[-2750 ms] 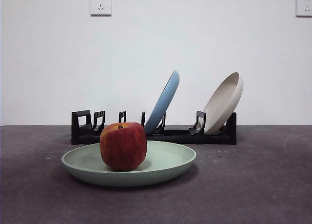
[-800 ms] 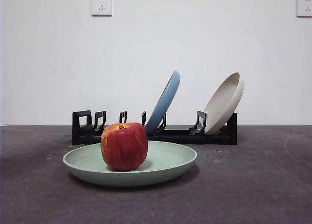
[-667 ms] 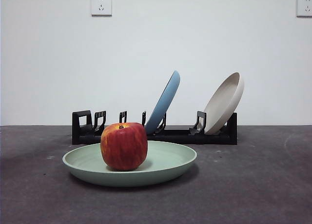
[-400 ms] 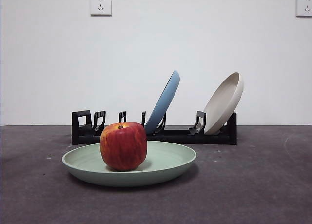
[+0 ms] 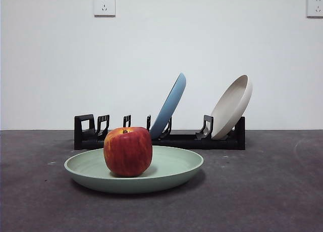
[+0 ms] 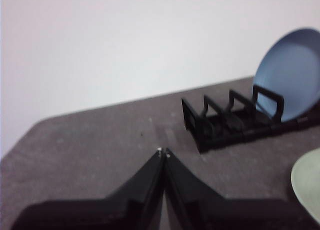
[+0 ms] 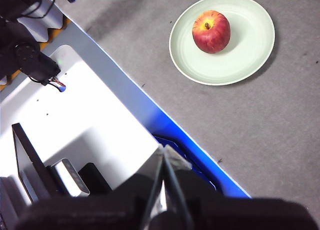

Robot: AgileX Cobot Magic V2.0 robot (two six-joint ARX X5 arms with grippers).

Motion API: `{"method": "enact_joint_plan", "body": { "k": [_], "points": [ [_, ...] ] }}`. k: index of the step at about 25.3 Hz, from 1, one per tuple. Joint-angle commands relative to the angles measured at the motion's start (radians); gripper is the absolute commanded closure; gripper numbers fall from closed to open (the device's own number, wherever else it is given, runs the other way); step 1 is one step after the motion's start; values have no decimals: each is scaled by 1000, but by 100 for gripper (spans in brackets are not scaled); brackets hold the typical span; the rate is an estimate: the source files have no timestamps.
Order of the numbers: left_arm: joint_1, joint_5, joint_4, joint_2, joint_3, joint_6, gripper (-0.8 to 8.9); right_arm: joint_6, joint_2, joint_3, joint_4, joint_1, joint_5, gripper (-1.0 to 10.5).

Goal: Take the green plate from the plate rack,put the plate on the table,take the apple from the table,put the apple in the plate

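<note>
The green plate lies flat on the dark grey table, in front of the black plate rack. The red apple stands upright in the plate, left of its middle. From high above, the right wrist view shows the apple in the plate. My right gripper is shut and empty, far from the plate, above the table's edge. My left gripper is shut and empty, hanging over bare table beside the rack's open end. A sliver of the plate shows there.
A light blue plate and a beige plate lean in the rack. The blue plate also shows in the left wrist view. Past the table's edge lies a white and blue surface with dark equipment.
</note>
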Motion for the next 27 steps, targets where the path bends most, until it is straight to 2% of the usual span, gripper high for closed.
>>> {"method": "enact_joint_plan", "body": {
  "k": [1,11,14,27],
  "points": [
    [3,2,-24,-11,-21,-15,817,-7,-5,0,-18,2,3,946],
    [3,6,-158,-35,-61,-143,817,-7,-23,0,-18,2,3,946],
    [3,6,-156,-35,-61,-192,817,-7,-24,0,-18,2,3,946],
    [3,3,-157,-35,-61,-198,817,-6,-38,0,-18,2,3,946]
  ]
}}
